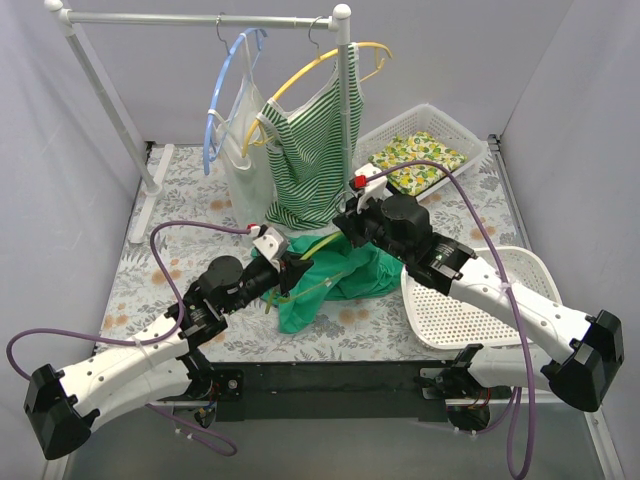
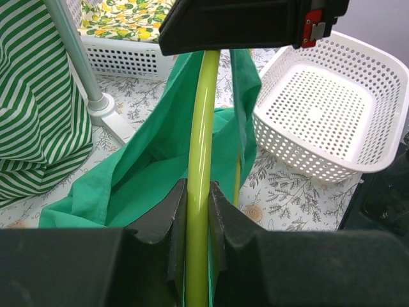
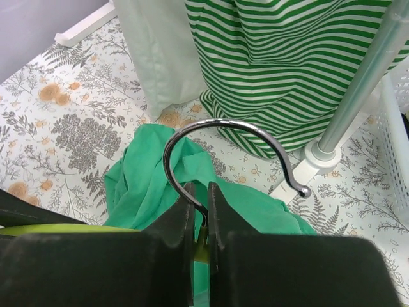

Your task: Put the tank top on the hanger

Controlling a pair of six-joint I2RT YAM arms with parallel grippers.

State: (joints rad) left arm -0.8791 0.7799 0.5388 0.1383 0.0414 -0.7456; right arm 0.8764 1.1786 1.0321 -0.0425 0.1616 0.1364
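The emerald-green tank top hangs bunched over the lime hanger just above the table's middle. My left gripper is shut on the hanger's lime arm, which runs straight up between its fingers with the tank top draped around it. My right gripper is shut on the neck of the hanger's metal hook, with the tank top below it. Most of the hanger is in plain view.
A white rail at the back holds a light-blue hanger with a white top and a yellow hanger with a striped top. Its post base is close. A white basket sits right; a tray with lemon-print cloth behind.
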